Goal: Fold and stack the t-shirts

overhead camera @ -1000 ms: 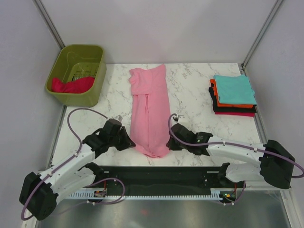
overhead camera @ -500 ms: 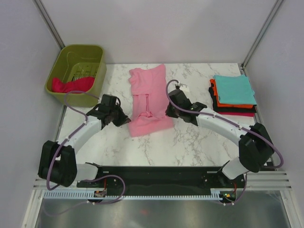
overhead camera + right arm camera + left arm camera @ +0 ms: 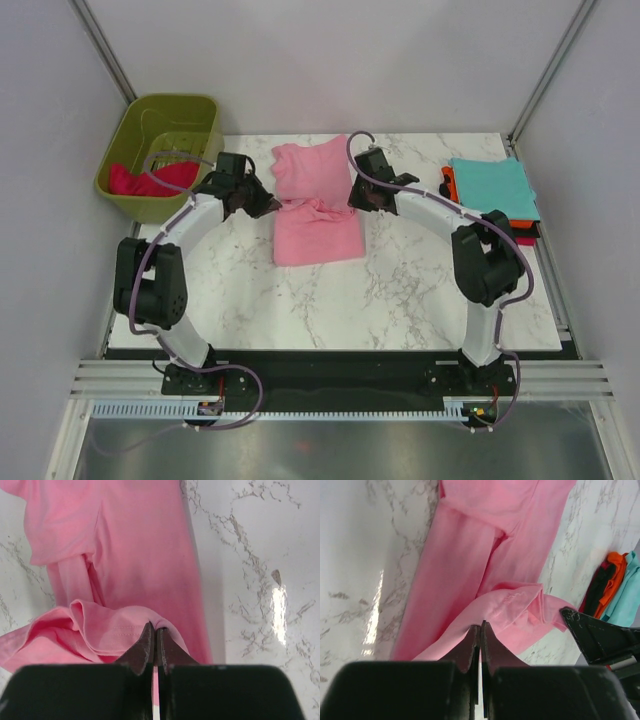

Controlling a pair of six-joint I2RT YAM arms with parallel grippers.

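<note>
An olive basket (image 3: 208, 150) at the table's (image 3: 400, 280) far-left corner holds a crimson t-shirt (image 3: 128, 181). Mid-table, the left gripper (image 3: 268, 208) pinches the pink t-shirt (image 3: 315, 235) at its folded-over edge. The right gripper (image 3: 355, 203) pinches that edge's other corner. 1 stack of folded t-shirts (image 3: 490, 190), teal on top, sits far right.

Basket (image 3: 140, 203) left; stack (image 3: 490, 188) right — shirt (image 3: 315, 232) btwn
</note>
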